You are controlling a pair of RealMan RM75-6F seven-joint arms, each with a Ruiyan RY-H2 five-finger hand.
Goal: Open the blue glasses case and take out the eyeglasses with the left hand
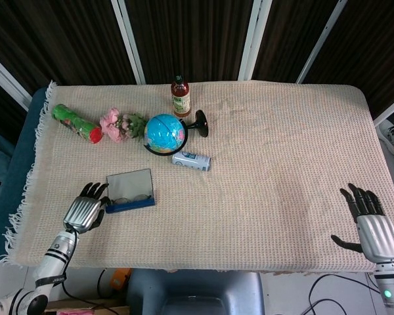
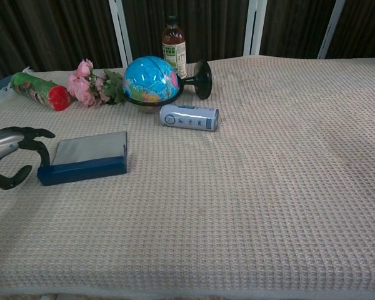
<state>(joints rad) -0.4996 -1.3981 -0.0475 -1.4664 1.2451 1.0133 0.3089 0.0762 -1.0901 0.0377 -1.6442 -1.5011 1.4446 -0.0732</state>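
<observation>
At the near left of the cloth-covered surface [image 1: 262, 164], the blue glasses case [image 1: 129, 191] lies open, its grey lid lying flat toward the far side and the blue base along the near edge; in the head view the eyeglasses [image 1: 132, 196] show faintly inside, just behind that blue edge, while the chest view hides them behind the front wall of the case [image 2: 82, 161]. The case sits slightly turned, its left end nearer than its right. The left hand [image 1: 85, 209] rests just beside the case's left end, fingers spread and curled toward it, holding nothing; from the chest view the dark fingers [image 2: 26, 133] arch close to the case's corner, and whether they touch it cannot be told. The right hand [image 1: 371, 224] is well apart at the near right corner of the surface, palm down, fingers spread and the thumb out to the side, empty; the chest view does not show it. Farther back on the left lie a green tube with a red cap [image 1: 76, 123] on its side, and next to it a bunch of pink flowers [image 1: 117, 124]. A small globe [image 1: 165, 133] on a black stand is tipped over near the middle, its round base pointing right, with a brown bottle [image 1: 180, 96] standing upright just behind it. A white and blue can [image 1: 191, 161] lies on its side between the globe and the case's right end.
</observation>
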